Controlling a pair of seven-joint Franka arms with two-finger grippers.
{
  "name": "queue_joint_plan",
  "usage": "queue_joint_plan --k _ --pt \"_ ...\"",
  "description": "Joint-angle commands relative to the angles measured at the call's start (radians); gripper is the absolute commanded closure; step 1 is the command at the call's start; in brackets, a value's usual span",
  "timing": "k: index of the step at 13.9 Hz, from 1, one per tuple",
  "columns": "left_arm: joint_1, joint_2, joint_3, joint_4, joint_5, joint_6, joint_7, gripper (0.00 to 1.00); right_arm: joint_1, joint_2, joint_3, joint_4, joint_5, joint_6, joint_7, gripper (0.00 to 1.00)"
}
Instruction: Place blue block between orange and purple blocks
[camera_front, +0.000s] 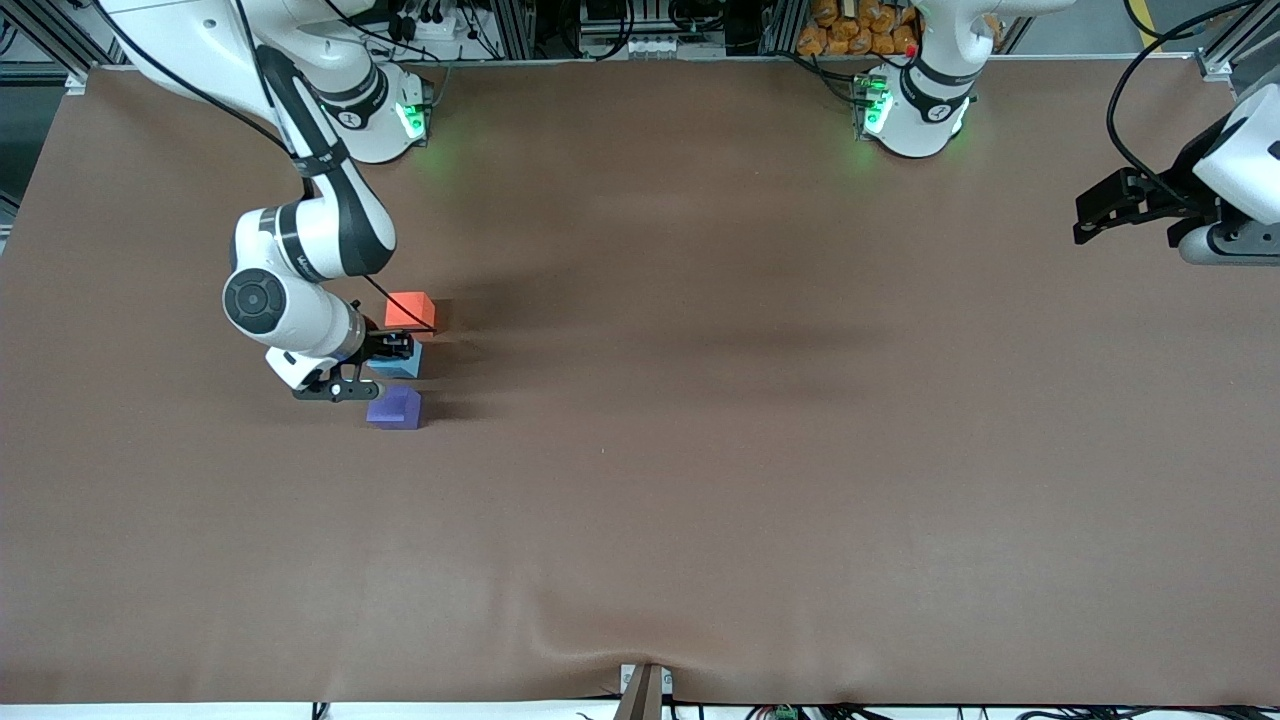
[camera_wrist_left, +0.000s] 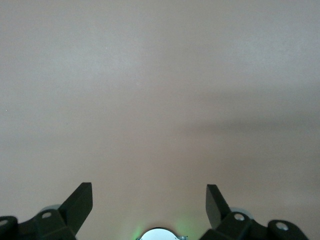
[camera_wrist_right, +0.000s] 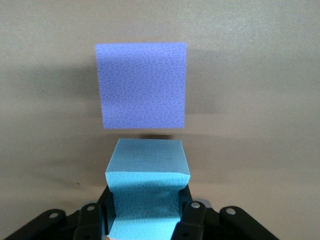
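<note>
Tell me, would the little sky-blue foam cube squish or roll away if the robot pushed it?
The sky-blue foam cube, pinched in the right gripper, probably squishes a little: its sides look pressed in between the fingers. Its flat faces suggest sliding, not rolling. Its pitted, matte surface looks grippy and likely light.

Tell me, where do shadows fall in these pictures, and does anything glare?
Front view: soft shadows stretch from the orange block, blue block and purple block toward the left arm's end; green lights glow at both bases. Left wrist view: bare table, faint shadow bands. Right wrist view: shadow bands beside the blocks, no glare.
</note>
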Motion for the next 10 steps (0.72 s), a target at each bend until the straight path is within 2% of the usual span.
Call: queue_joint_plan --k 1,7,8,10 --pt "0.0 0.002 -0.004 0.02 -0.013 0.001 0.016 0.0 -0.016 0.016 0.017 -0.013 -0.012 0.05 -0.016 1.0" --pt "-0.003 0.003 -0.004 0.022 -0.012 -0.001 0.016 0.0 -0.012 0.039 0.017 -0.013 -0.012 0.067 -0.016 1.0" --pt "-0.003 0.003 -0.004 0.022 -0.012 0.001 0.016 0.0 -0.012 0.048 0.017 -0.011 -0.012 0.067 -0.015 0.96" --pt "-0.006 0.003 -0.004 0.022 -0.012 0.001 0.016 0.0 -0.013 0.058 0.017 -0.007 -0.012 0.064 -0.01 0.0"
